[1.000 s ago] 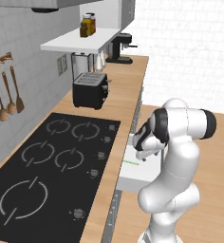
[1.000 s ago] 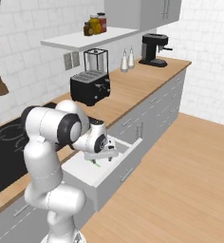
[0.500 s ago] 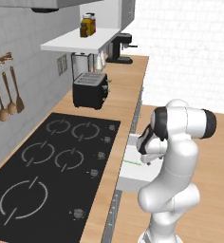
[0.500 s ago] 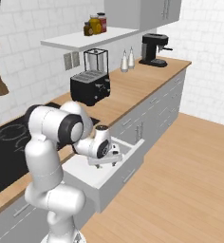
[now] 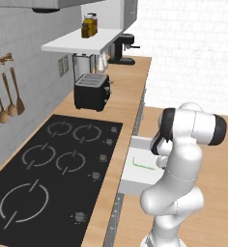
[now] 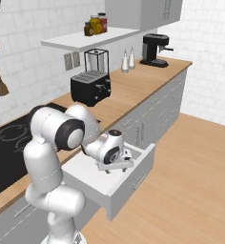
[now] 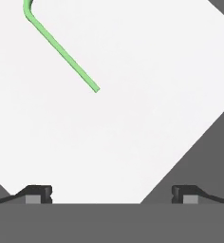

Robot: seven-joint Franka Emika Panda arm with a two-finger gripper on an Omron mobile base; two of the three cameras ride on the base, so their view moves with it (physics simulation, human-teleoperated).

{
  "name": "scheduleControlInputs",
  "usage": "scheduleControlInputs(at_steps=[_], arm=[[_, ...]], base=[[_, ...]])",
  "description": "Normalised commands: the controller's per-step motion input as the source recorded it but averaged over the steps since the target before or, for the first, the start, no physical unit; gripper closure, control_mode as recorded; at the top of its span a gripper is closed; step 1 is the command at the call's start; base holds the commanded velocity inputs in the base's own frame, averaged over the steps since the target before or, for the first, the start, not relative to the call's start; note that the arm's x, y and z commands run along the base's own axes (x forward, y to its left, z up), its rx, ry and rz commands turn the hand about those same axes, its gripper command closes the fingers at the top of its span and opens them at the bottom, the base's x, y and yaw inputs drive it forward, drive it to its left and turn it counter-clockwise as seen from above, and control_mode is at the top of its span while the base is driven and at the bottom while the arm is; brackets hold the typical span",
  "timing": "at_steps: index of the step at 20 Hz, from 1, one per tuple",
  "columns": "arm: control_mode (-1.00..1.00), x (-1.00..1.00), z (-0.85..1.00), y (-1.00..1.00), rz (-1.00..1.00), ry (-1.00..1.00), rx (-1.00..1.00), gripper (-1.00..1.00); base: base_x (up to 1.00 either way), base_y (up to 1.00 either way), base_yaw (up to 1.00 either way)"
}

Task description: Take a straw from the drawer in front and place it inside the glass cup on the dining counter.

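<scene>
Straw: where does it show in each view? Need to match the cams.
Left base view: straw lies on the floor of the open drawer, beside the arm.
Right base view: I cannot make it out in the drawer.
Hand view: straw upper left, gripper open, apart from it.
Shared landmark: white drawer floor.

The left base view looked from behind the arm forward along the wooden counter [image 5: 130, 91], over the black cooktop [image 5: 53, 169]. The right base view faced the same counter from the other side. Both shared the open drawer [image 5: 140, 166] and toaster [image 6: 89, 87]. The hand view looked steeply down, close, into the drawer's white floor.
</scene>
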Motion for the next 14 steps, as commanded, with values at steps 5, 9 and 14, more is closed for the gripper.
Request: scheduleControlInputs(at_steps=[5,9,14], arm=[[-1.0,-0.48,-0.14,-0.68,0.0,0.0,0.04,-1.0],[-1.0,-0.49,-0.15,-0.73,0.0,0.0,0.01,-1.0],[-1.0,-0.41,-0.07,-0.7,0.0,-0.01,0.0,-1.0]], base=[[0.0,0.0,0.0],[0.0,0.0,0.0],[0.0,0.0,0.0]])
